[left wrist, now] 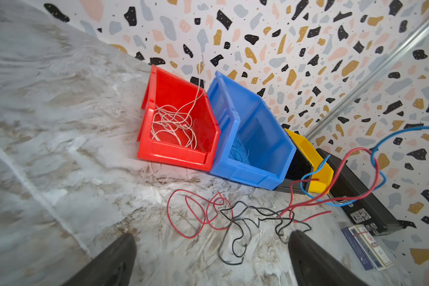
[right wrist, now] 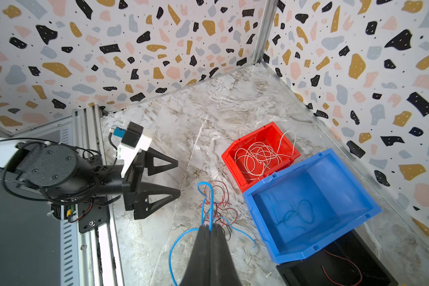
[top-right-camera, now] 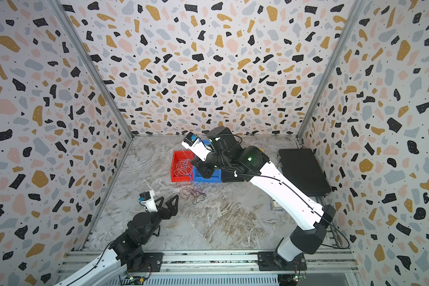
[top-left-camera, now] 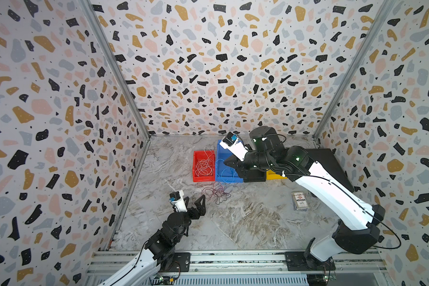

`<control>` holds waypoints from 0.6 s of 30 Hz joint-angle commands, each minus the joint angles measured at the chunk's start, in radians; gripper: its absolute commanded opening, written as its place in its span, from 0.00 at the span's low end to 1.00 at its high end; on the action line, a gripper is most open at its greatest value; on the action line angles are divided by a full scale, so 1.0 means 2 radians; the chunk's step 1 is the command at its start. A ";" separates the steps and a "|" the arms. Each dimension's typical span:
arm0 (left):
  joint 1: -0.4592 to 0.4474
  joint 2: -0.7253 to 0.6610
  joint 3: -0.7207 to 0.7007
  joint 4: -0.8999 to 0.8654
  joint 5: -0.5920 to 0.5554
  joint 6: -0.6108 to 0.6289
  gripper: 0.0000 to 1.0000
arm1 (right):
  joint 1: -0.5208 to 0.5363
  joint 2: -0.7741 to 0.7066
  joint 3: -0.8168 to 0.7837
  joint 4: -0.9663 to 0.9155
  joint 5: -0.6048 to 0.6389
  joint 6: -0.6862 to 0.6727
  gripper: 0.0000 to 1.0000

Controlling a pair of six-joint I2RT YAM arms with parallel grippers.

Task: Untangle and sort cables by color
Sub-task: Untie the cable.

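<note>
A loose tangle of red and black cables (top-left-camera: 216, 193) (left wrist: 233, 218) lies on the marble table in front of the bins. My right gripper (right wrist: 210, 225) (top-left-camera: 229, 162) is shut on a blue cable (right wrist: 170, 257), held up over the tangle by the blue bin. In the left wrist view that blue cable (left wrist: 382, 178) hangs in the air with a red strand (left wrist: 352, 151) looped round it. My left gripper (top-left-camera: 195, 198) (left wrist: 212, 236) is open and empty, just short of the tangle. White cables (right wrist: 260, 156) lie in the red bin (top-left-camera: 195, 168), and blue cables (right wrist: 292, 213) in the blue bin (right wrist: 315, 247).
A black bin (right wrist: 295, 268) holding a red cable (right wrist: 344, 270) and a yellow bin (left wrist: 315, 161) continue the row to the right. A black case (top-left-camera: 330, 168) lies at the right wall, with a card box (top-left-camera: 299, 200) in front of it. Patterned walls close three sides.
</note>
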State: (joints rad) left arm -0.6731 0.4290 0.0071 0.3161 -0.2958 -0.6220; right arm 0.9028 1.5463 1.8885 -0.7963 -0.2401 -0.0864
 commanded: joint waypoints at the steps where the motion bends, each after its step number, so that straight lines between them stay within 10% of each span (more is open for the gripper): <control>1: 0.003 0.027 -0.003 0.138 0.112 0.104 1.00 | 0.001 -0.024 0.004 -0.030 -0.002 0.005 0.00; 8: 0.002 0.147 0.027 0.233 0.220 0.260 1.00 | 0.001 -0.036 -0.017 -0.025 -0.017 0.015 0.00; 18: 0.002 0.231 0.039 0.318 0.274 0.269 1.00 | 0.001 -0.054 -0.045 -0.013 -0.019 0.016 0.00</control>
State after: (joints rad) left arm -0.6704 0.8982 0.0658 0.8238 0.1902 -0.1001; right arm 0.9028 1.4734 1.8050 -0.8307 -0.2691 -0.0662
